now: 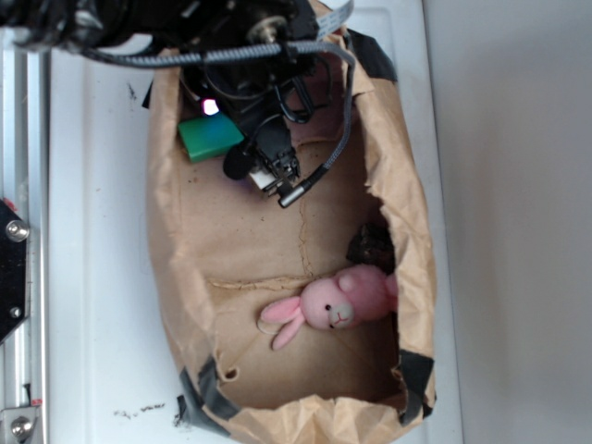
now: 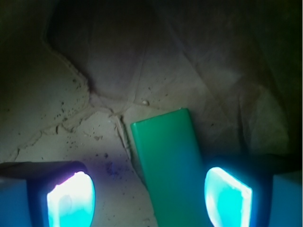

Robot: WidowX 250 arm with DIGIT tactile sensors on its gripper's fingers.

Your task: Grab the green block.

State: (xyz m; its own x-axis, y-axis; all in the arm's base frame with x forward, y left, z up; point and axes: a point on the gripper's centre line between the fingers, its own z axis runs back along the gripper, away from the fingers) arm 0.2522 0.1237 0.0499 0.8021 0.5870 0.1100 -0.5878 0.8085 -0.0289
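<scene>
Recording item: gripper (image 2: 149, 198) poised over the green block (image 2: 168, 165), wrist view; jaws stood wide apart, holding nothing.
Fingers: two glowing pads, the left one (image 2: 71, 201) clear of the block, the right one (image 2: 227, 196) just beside the block's right long edge.
Green block: lay flat on the brown paper floor (image 2: 71, 123), between the pads but nearer the right one; its long axis ran from near to far, tilted slightly.
Green block, exterior view: seen at (image 1: 211, 137), in the far left corner of the paper-lined bin (image 1: 416, 268), partly under the arm.
Gripper, exterior view: at (image 1: 273, 166), just right of the block; height above it could not be told.
Other contents: pink plush bunny (image 1: 338, 305) lay near the right wall, well apart from the block; a dark item (image 1: 372, 245) beside it, too dim to name.
Step in hand, judged: final alignment before closing.
Handling note: the move called for a small shift to centre the block between the pads, then a straight descent until the pads bracketed the long sides.
Risk, judged: the right pad might land on the top face; smooth faces might slip under a shallow grip; the crumpled paper wall close by might snag.
</scene>
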